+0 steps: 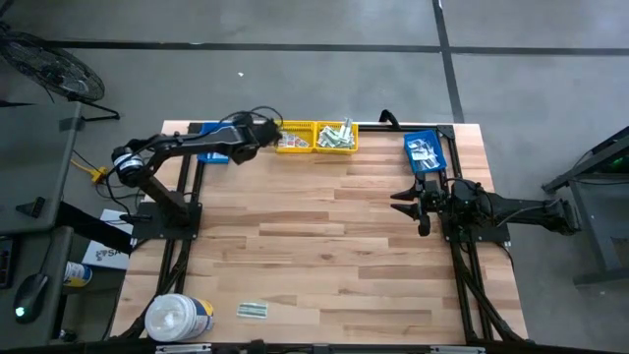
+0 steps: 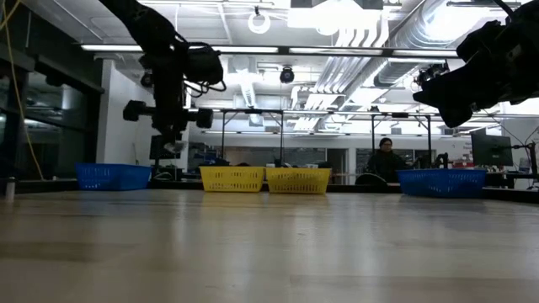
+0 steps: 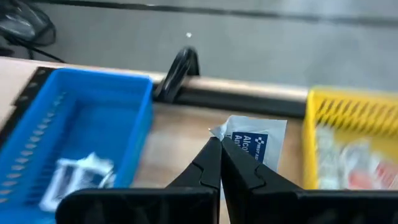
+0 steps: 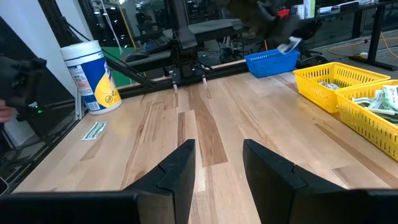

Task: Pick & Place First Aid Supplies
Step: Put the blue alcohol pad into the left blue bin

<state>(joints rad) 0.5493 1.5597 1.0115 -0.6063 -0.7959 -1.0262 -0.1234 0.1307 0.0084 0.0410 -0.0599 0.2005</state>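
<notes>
My left gripper (image 3: 219, 144) is shut on a small white packet with a dark blue label (image 3: 254, 144), one of the first aid supplies. It hangs over the table's far edge, between the left blue bin (image 3: 93, 118) and a yellow bin (image 3: 348, 124). A white packet (image 3: 78, 175) lies in that blue bin. The high view shows my left gripper (image 1: 269, 133) next to the two yellow bins (image 1: 316, 138), which hold more packets. A pale green-white strip (image 1: 253, 311) lies flat near the front edge. My right gripper (image 4: 217, 163) waits open at the table's right side, touching nothing. My left gripper pinches the white packet by its near edge (image 3: 231, 138) between the two fingertips. The fingers slant downward toward the table's far edge. The rest of the packet sticks out past the fingertips, lifted clear of the table and the bins.
A second blue bin (image 1: 425, 152) with packets stands at the far right, just beyond my right gripper (image 1: 408, 202). A big white round tub (image 1: 177, 317) stands at the front left corner. Bare wood fills the table's middle (image 1: 324, 236). A person (image 2: 385, 156) sits in the room behind.
</notes>
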